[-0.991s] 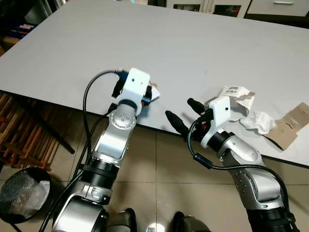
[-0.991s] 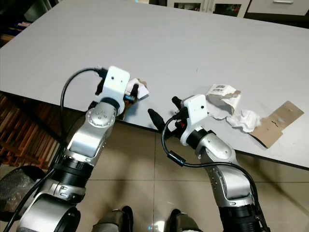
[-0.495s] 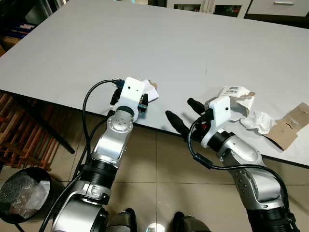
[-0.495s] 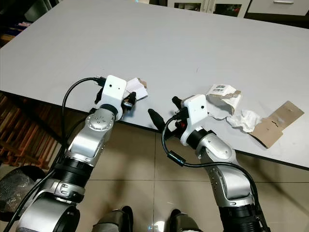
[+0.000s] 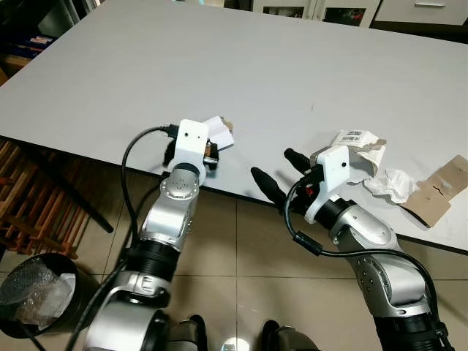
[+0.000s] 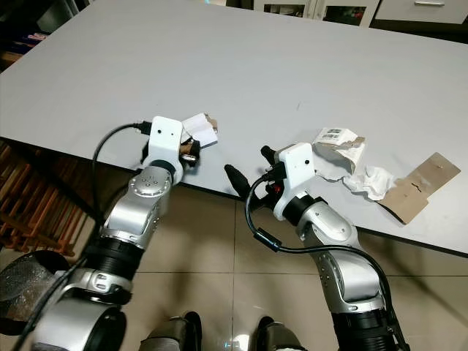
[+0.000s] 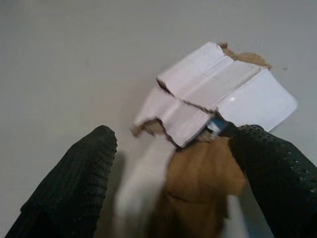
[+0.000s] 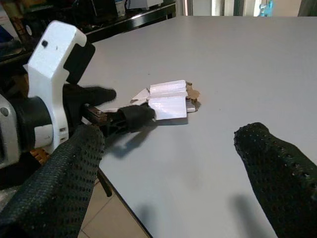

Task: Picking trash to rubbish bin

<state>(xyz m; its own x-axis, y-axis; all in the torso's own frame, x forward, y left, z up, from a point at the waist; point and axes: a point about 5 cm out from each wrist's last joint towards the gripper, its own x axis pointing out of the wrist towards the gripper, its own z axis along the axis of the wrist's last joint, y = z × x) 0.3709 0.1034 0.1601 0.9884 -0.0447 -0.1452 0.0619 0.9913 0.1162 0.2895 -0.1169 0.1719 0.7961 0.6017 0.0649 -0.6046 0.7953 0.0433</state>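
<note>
A wide grey surface [image 5: 219,66] takes up most of the scene, its near edge running just in front of the robot, with tiled floor [image 5: 234,256] below. At the lower left, on the floor, stands a black bin [image 5: 29,296] lined with clear plastic.

The left arm reaches up to the surface edge, and the left end effector [image 7: 168,148] sits at a torn white card [image 5: 219,132] with a brown back, lying on the surface near that edge. In the left wrist view its fingers [image 7: 79,173] stand spread, one on each side of the card's brown part; one finger touches the card's edge, and a firm grip cannot be made out.

The right end effector [image 5: 276,172] hovers at the surface edge, its two fingers wide apart and holding nothing.

Just beyond the right wrist lies more trash: a crumpled white wrapper [image 5: 358,142] with a printed label, a wad of white paper [image 5: 387,183] beside it, and a flat brown cardboard piece [image 5: 439,190] farther right.
</note>
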